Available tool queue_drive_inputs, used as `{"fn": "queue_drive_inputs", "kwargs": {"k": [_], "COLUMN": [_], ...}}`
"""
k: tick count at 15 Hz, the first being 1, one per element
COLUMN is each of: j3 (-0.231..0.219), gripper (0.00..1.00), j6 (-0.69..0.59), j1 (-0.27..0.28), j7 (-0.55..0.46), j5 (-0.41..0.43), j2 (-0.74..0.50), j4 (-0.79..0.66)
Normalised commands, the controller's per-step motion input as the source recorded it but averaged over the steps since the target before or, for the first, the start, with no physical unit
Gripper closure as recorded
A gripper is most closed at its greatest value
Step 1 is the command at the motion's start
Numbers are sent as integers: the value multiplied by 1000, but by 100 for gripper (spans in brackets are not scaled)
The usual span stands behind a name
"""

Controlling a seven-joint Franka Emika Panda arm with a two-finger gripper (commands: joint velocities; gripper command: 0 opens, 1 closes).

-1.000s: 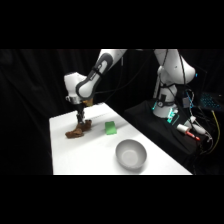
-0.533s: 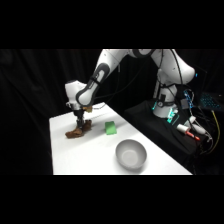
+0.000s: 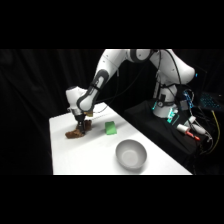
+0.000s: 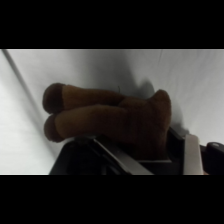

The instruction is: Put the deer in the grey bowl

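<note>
Brown and soft, the deer lies at the left of the side view on the white table, with the gripper down on it from above. A green block is near the centre, and the grey bowl stands well apart at the lower right. In the wrist view the deer fills the middle, but I cannot tell if the claw is closed on it. The step looks like grasping; next it needs a lift and a carry to the bowl
</note>
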Motion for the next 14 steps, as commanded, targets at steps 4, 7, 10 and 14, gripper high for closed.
{"fn": "queue_drive_inputs", "kwargs": {"k": [4, 7, 10, 14], "j3": [-49, -91, -102, -90], "gripper": [76, 93, 91, 92], "j6": [-14, -99, -207, -249], "j1": [84, 128, 124, 122], "j7": [-69, -18, 22, 66], "j5": [-47, -102, -122, -122], "j2": [-117, -241, -307, -406], "j4": [26, -34, -64, -173]}}
